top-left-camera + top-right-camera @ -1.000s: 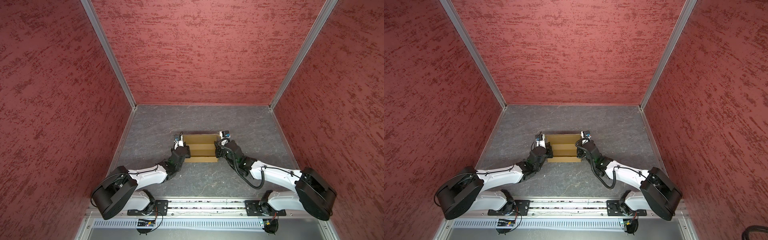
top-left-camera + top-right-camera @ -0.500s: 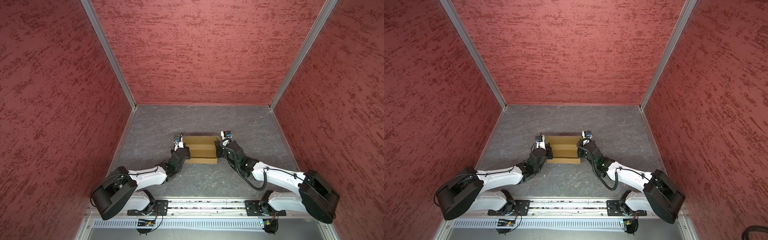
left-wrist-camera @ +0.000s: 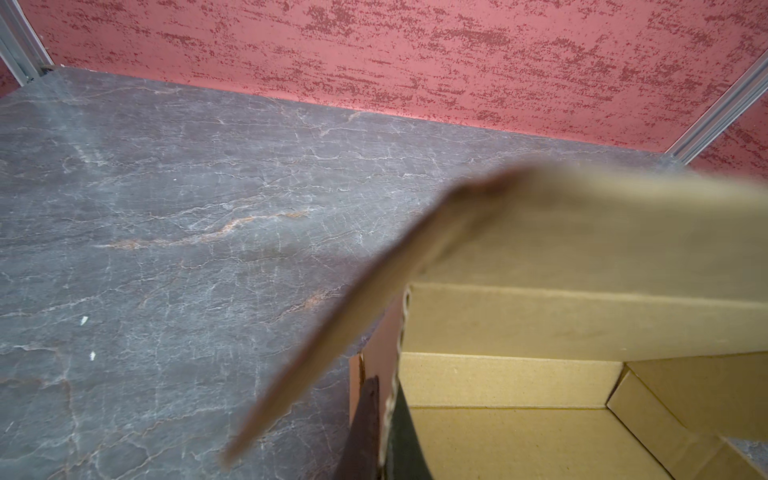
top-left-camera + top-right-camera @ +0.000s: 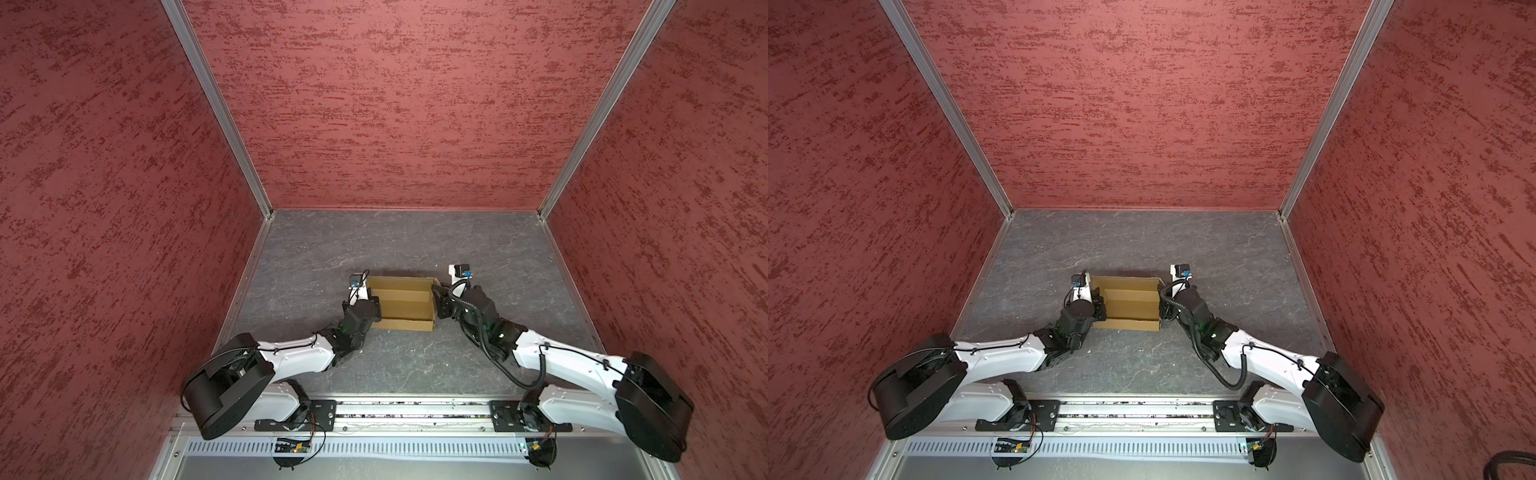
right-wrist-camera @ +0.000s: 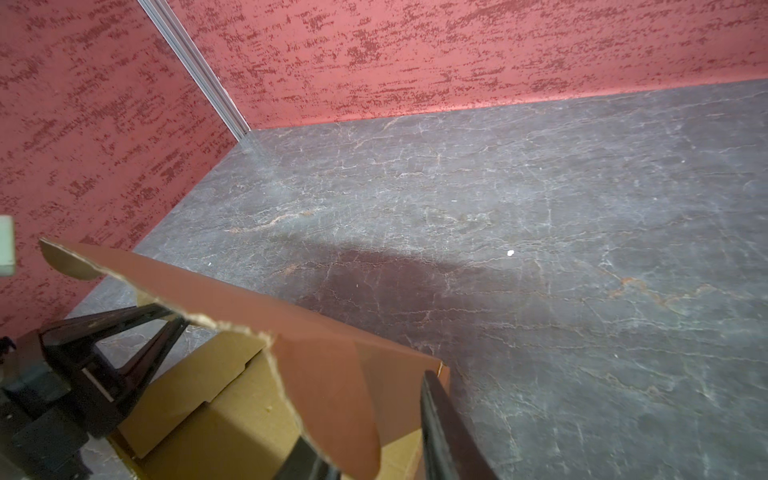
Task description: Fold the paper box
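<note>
Plainly, the tan paper box [image 4: 402,306] sits half-folded, top open.

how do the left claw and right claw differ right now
The left claw is shut on the box's left side; the right claw has jaws apart around the right side. The left claw reaches in from the left, the right claw from the right. Both are black, low beside the box.

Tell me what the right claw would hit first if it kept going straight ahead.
Probably the paper box: its right wall sits inside the open right claw, though depth is unclear.
</note>
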Action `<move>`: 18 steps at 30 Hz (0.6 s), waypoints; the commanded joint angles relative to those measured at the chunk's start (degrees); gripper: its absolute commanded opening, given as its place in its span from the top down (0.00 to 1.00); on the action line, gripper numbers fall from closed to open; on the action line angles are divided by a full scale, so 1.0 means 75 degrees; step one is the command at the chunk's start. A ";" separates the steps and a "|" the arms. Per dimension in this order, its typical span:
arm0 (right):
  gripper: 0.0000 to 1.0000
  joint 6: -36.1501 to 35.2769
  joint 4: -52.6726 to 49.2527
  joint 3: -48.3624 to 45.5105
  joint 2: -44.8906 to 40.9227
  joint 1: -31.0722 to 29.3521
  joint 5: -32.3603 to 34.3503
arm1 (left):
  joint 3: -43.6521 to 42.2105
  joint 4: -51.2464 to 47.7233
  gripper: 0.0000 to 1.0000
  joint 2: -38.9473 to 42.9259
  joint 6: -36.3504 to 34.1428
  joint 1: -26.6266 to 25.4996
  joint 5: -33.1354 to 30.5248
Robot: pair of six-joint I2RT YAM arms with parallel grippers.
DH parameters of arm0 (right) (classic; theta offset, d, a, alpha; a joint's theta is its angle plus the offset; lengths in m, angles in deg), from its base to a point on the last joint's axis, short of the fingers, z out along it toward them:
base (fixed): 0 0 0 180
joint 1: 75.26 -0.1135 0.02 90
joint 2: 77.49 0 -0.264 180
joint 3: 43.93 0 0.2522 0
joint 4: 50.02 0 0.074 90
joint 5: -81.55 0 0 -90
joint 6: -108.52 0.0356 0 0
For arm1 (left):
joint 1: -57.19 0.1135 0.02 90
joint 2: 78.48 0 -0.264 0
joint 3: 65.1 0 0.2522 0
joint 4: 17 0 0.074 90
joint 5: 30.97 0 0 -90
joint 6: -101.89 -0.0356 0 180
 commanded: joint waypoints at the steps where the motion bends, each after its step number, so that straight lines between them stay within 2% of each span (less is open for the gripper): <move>1: 0.65 0.0181 -0.0262 -0.0189 -0.0271 -0.0051 -0.0159 | -0.0178 -0.0593 0.99 -0.0165 0.0052 -0.0111 -0.0095; 9: 0.58 0.0284 -0.0562 -0.0561 -0.1099 -0.0067 -0.0549 | -0.0126 -0.0594 0.99 -0.0259 0.0064 -0.0279 -0.0360; 18: 0.57 0.0285 -0.1423 -0.0560 -0.2093 -0.0098 -0.0674 | -0.0150 -0.0683 0.99 -0.0237 0.0135 -0.0448 -0.0665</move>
